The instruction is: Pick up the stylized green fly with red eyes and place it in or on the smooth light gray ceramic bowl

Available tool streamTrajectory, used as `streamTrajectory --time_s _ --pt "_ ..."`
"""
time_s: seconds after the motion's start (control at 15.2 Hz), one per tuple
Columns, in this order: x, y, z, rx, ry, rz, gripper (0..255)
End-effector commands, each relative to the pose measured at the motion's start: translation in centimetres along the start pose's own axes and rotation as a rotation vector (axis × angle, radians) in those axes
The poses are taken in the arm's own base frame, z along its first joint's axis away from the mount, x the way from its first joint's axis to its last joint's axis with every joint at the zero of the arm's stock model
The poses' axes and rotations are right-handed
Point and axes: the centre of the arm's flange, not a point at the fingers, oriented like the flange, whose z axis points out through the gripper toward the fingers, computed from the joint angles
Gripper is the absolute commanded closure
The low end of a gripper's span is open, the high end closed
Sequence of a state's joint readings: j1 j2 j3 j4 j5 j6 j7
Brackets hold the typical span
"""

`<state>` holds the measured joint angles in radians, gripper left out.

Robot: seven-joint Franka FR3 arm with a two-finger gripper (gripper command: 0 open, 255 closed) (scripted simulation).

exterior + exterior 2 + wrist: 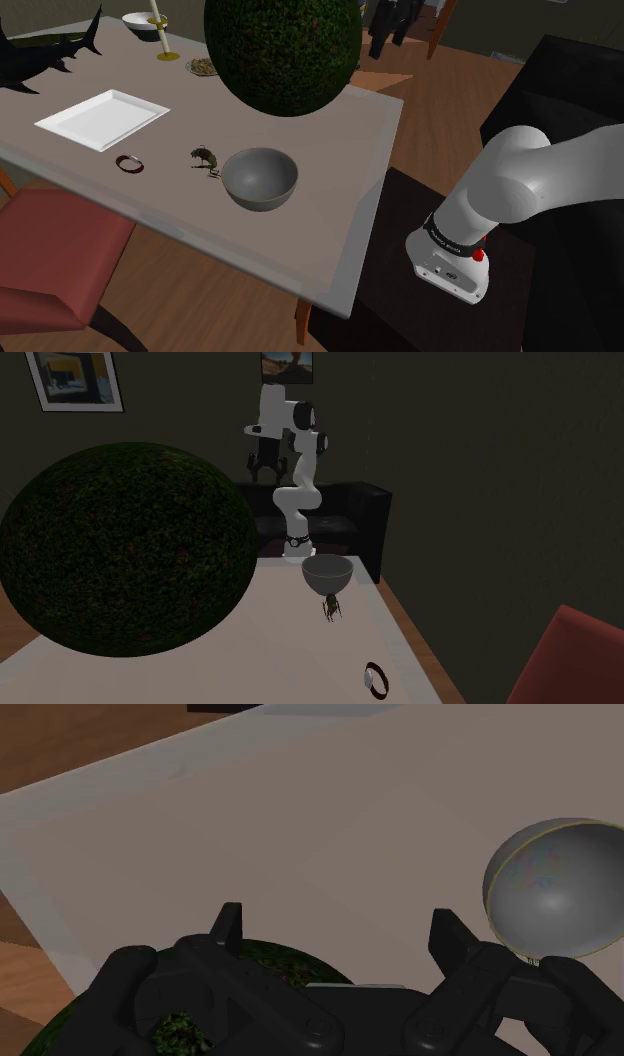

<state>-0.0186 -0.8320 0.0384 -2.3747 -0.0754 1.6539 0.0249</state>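
Observation:
A small dark green fly (205, 158) stands on the grey table (330, 170), just beside the grey bowl (260, 178) on the shoulder view's left. In the second exterior view the fly (332, 609) sits in front of the bowl (327, 574), nearer the camera. My black gripper (265, 467) hangs high above the table's far end, well away from both. In the wrist view the gripper (340, 929) is open, nothing between its fingers (228, 919), and the bowl (555, 889) lies off to one side.
A big dark green leafy ball (280, 50) looms over the table's middle and shows under the hand (270, 966). A white tray (100, 118), a wristwatch, a black shark figure (45, 58), a candlestick (160, 35) and a red chair (50, 260) are around.

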Motion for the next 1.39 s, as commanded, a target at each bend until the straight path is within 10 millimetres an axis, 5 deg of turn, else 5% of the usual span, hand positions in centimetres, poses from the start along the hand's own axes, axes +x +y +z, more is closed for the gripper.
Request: streamTrajectory --time_s 0.0,1.32 --pt "0.0 0.0 0.0 0.000 0.000 0.000 0" --pt "12.1 -16.2 14.8 0.124 0.014 0.054 0"
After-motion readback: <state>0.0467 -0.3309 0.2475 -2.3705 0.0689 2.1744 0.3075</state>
